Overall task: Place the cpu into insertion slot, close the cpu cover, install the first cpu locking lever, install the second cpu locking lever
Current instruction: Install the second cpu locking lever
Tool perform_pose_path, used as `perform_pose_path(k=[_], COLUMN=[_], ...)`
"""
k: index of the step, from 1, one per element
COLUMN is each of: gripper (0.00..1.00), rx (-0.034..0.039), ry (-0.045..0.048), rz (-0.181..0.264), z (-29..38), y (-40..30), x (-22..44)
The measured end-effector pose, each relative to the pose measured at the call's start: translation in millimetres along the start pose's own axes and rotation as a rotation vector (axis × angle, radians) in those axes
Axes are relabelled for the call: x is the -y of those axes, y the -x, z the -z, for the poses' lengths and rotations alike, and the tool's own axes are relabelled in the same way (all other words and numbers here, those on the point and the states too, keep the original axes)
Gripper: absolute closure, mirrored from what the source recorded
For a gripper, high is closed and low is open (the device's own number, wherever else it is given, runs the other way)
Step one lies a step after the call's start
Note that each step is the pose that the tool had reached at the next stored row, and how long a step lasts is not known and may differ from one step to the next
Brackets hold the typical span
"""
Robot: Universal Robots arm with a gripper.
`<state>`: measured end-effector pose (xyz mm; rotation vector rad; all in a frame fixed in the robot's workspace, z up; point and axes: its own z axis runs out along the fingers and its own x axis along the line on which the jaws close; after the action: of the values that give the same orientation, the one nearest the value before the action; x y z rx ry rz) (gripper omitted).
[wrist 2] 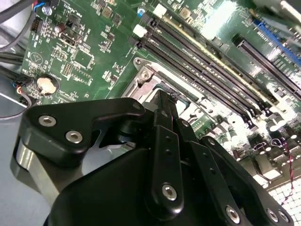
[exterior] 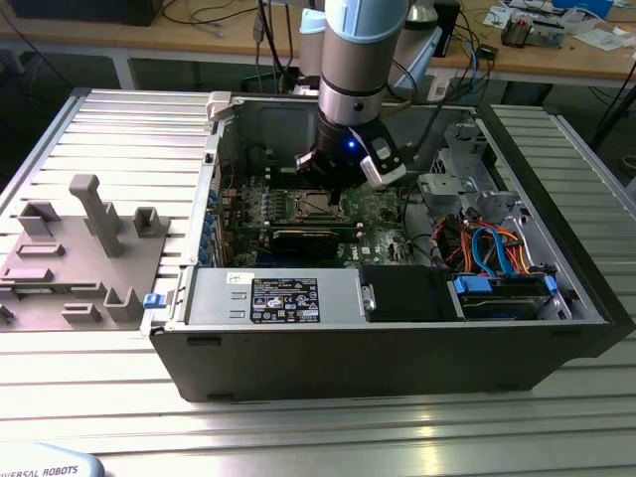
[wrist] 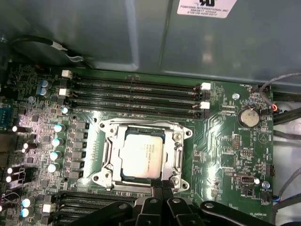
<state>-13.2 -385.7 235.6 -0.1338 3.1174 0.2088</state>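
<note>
Gripper (wrist: 160, 188) lowered nose-down inside open case (exterior: 556, 338), fingers together, tips at the near edge of the slot (wrist: 107, 165). Cpu (wrist: 141, 153) seated in slot, cover (wrist: 178, 149) flat around it. Levers hard to make out; fingertips partly hidden behind linkage (wrist 2: 164, 169).

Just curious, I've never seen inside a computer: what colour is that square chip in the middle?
The cpu has a plain silver-grey metal top, clearest in the first wrist view.

The flat square silver-grey cpu (wrist: 141, 154) sits in the square metal-rimmed insertion slot (wrist: 175, 147) on the green circuit board (wrist: 225, 155); 4 long narrow memory slots (wrist: 136, 94) lie at the slot's 12 o'clock in the first wrist view.
</note>
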Motion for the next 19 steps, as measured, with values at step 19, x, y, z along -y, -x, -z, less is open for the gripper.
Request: perform_pose_path(k=[19], gripper=[0.89], rx=[0.0002], ry=[0.0024], rz=[0.000], z=[-1.6], y=[-7.4], x=[16.1])
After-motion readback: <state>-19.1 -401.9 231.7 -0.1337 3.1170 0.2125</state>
